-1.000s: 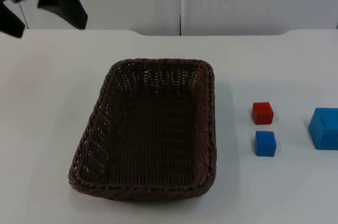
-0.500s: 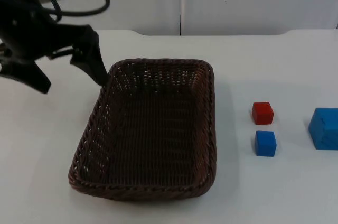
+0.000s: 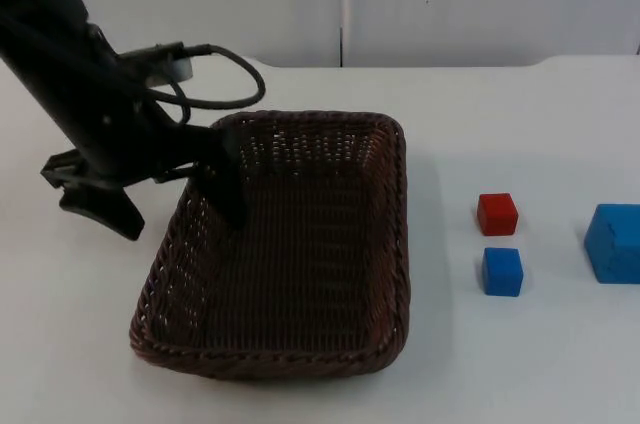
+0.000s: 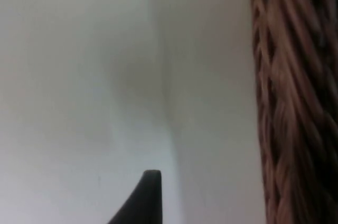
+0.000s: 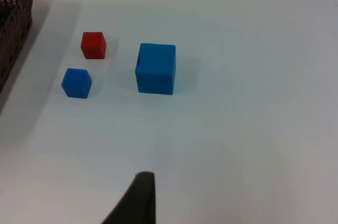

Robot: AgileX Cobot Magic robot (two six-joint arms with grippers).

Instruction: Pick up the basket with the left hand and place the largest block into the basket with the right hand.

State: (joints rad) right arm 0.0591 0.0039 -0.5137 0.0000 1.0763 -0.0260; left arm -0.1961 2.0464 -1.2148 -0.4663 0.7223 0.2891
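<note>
Top view: dark wicker basket (image 3: pixel 285 244) flat on white table (image 3: pixel 500 364). Left gripper (image 3: pixel 170 199) spread wide, straddling basket's left rim, one finger (image 3: pixel 225 189) inside, other finger outside over table. Small red block (image 3: pixel 497 214) and small blue block (image 3: pixel 502 271) just right of basket, red one farther back; large blue block (image 3: pixel 613 242) farther right, at picture's edge.

Left wrist view: braided basket rim (image 4: pixel 293 97) close beside bare table; black fingertip (image 4: pixel 142 200) over table.

Right wrist view: large blue block (image 5: pixel 156 68), small red block (image 5: pixel 93 45), small blue block (image 5: pixel 76 83) and basket corner (image 5: pixel 13 18) on table. Right gripper waiting above, well back from blocks; fingers open.
</note>
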